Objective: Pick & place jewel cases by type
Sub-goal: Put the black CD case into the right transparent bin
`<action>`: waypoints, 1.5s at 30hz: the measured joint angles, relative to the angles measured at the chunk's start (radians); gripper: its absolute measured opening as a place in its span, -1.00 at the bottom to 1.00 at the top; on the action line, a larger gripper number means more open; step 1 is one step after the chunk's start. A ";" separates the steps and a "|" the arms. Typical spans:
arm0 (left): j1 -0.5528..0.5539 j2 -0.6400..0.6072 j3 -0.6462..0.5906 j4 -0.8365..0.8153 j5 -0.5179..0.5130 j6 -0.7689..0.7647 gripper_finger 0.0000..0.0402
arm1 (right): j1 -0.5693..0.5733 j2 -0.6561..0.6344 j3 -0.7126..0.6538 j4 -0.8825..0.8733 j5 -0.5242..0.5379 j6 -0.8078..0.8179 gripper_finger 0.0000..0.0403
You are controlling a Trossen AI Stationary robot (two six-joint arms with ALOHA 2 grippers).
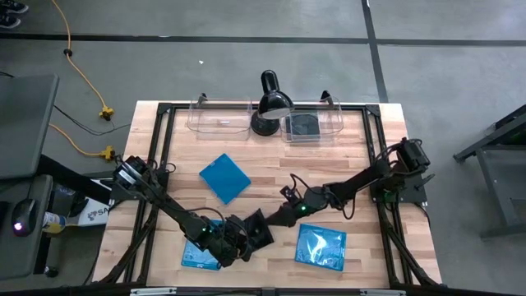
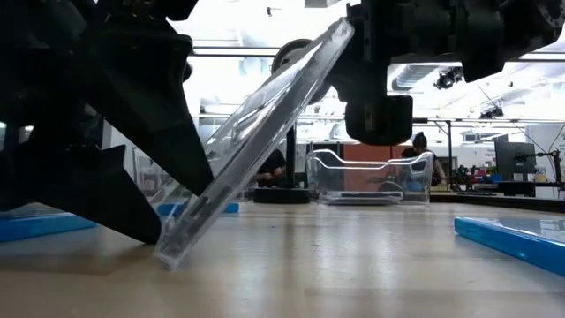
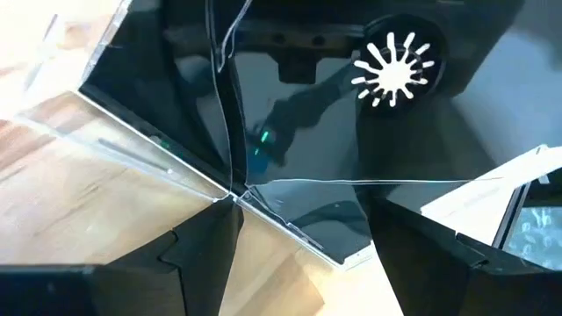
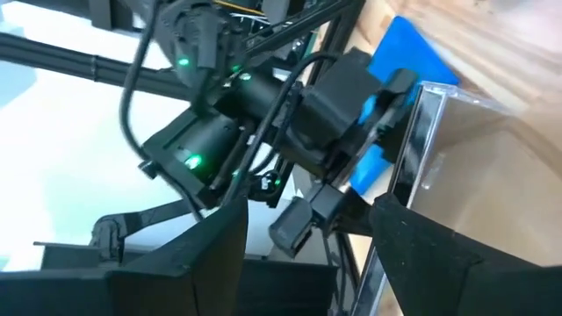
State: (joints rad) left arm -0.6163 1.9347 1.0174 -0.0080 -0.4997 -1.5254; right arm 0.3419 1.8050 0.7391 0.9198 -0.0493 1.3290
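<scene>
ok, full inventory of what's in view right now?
blue jewel cases: 3, bright blue, flat on the table; one mid-table, one near right, one near left partly under the left arm
dark jewel cases: 2 seen, black with clear fronts; one in the right bin, one tilted with its lower edge on the table, between the grippers
bins: 2, clear, far edge; left, right
desk lamp: 1, black, between the bins
table: 1, light wood
cable: yellow, on the floor
people: at least 2, in the room behind
left gripper: near edge, at the tilted case
right gripper: at the case's raised edge
</scene>
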 joint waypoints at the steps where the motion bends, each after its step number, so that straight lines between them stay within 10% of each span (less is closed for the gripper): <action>1: 0.000 0.001 0.000 0.016 -0.010 0.014 0.27 | 0.000 0.000 0.000 0.004 -0.003 0.000 0.17; 11: 0.000 0.003 0.000 0.051 -0.037 0.031 0.19 | 0.000 -0.001 0.000 0.011 -0.005 -0.019 0.17; 33: 0.004 0.001 0.003 -0.003 -0.003 0.030 -0.96 | 0.001 0.000 0.000 0.009 -0.011 -0.029 0.17; 45: 0.003 0.000 0.004 -0.021 0.015 0.056 -1.00 | 0.000 0.001 -0.001 0.022 -0.007 -0.028 0.17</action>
State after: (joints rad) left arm -0.6132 1.9347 1.0210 -0.0291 -0.4850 -1.4693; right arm 0.3424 1.8055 0.7383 0.9415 -0.0561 1.3006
